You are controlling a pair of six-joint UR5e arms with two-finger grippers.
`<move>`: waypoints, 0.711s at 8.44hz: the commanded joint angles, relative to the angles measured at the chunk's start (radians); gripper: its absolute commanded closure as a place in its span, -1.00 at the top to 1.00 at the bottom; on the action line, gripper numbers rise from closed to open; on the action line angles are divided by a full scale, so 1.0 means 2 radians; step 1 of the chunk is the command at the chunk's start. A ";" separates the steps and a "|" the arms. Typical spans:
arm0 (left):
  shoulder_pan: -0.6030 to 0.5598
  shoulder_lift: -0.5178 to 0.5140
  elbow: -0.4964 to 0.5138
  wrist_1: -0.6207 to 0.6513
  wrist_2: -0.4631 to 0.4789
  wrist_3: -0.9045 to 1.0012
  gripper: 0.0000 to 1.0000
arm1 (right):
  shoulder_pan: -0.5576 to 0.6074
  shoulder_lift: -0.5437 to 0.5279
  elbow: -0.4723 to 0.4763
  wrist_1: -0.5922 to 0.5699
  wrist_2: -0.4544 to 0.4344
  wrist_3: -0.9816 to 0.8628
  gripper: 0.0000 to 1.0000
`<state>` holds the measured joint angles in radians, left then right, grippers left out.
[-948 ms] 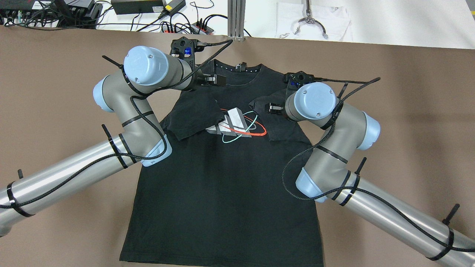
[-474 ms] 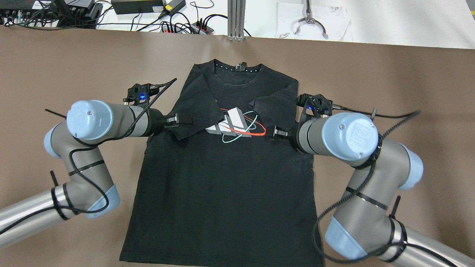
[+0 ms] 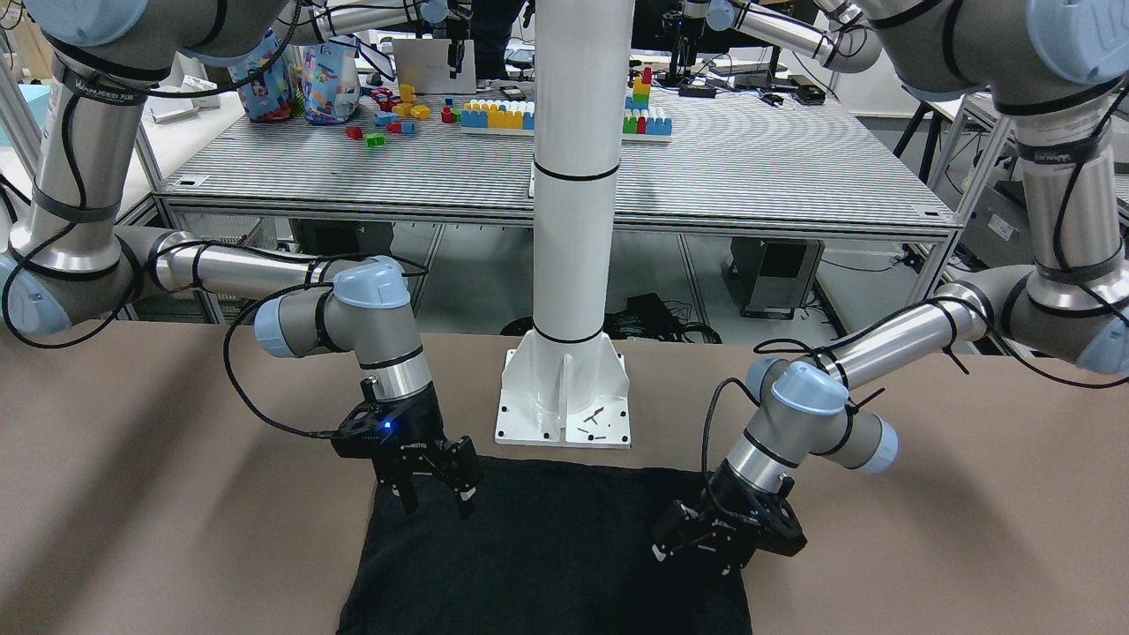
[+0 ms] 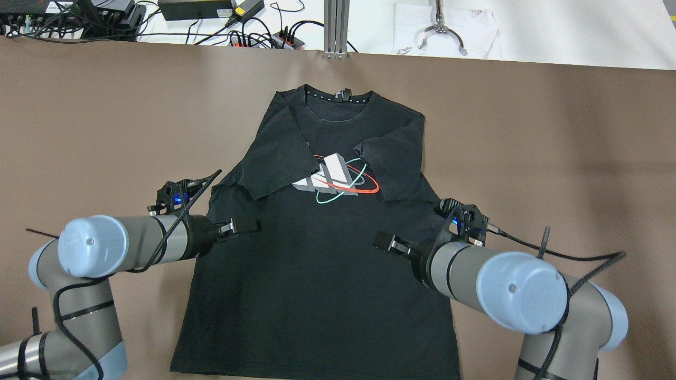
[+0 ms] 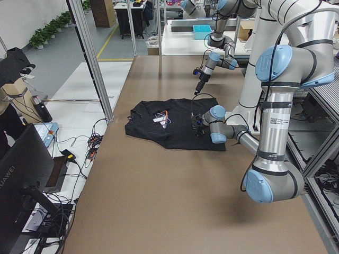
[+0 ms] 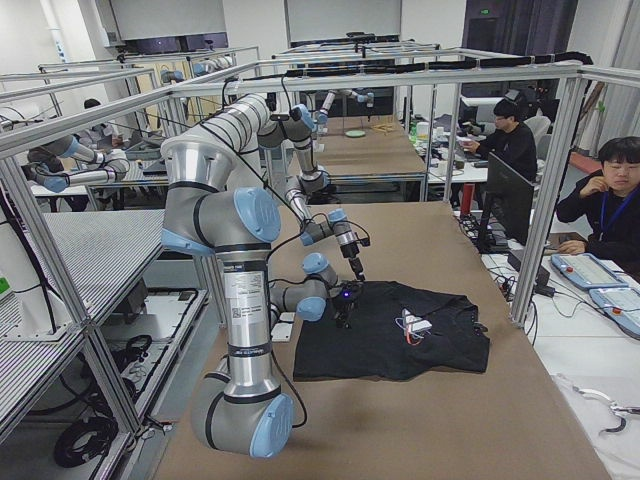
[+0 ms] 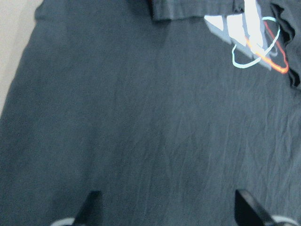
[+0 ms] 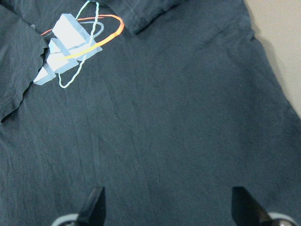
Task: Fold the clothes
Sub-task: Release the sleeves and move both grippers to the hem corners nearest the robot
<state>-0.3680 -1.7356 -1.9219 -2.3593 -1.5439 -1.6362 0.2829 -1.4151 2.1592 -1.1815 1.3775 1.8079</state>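
Note:
The clothes are one black T-shirt lying flat on the brown table, with a white, red and teal logo on the chest. Both sleeves are folded inward over the chest. My left gripper hovers over the shirt's left side at mid-body, open, with nothing between its fingers. My right gripper hovers over the shirt's right side, also open and empty. In the front-facing view the shirt lies below the right gripper and the left gripper.
A white pillar on a base plate stands just behind the shirt's hem. Cables and power strips run along the table's far edge, beside a white cloth with a metal hook. People sit at desks off the table's far side.
Both arms have drawn back from the folded sleeves near the shoulders toward the robot, to the shirt's mid-body. The shirt and its sleeves have stayed in place.

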 commanded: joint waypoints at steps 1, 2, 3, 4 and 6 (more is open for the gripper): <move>0.094 0.097 -0.075 0.001 0.080 -0.027 1.00 | -0.082 -0.097 0.019 0.073 -0.083 0.045 0.90; 0.114 0.122 -0.079 0.001 0.095 -0.028 1.00 | -0.108 -0.127 0.031 0.094 -0.105 0.055 0.89; 0.127 0.136 -0.079 0.001 0.100 -0.028 1.00 | -0.122 -0.135 0.033 0.099 -0.124 0.058 0.89; 0.139 0.143 -0.076 0.001 0.106 -0.028 1.00 | -0.122 -0.135 0.034 0.099 -0.125 0.058 0.89; 0.156 0.143 -0.063 0.002 0.128 -0.029 1.00 | -0.122 -0.135 0.035 0.099 -0.127 0.058 0.87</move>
<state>-0.0884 -1.4589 -2.0648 -2.3571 -1.3206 -1.6922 0.0440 -1.6804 2.2254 -0.9868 1.1338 1.9218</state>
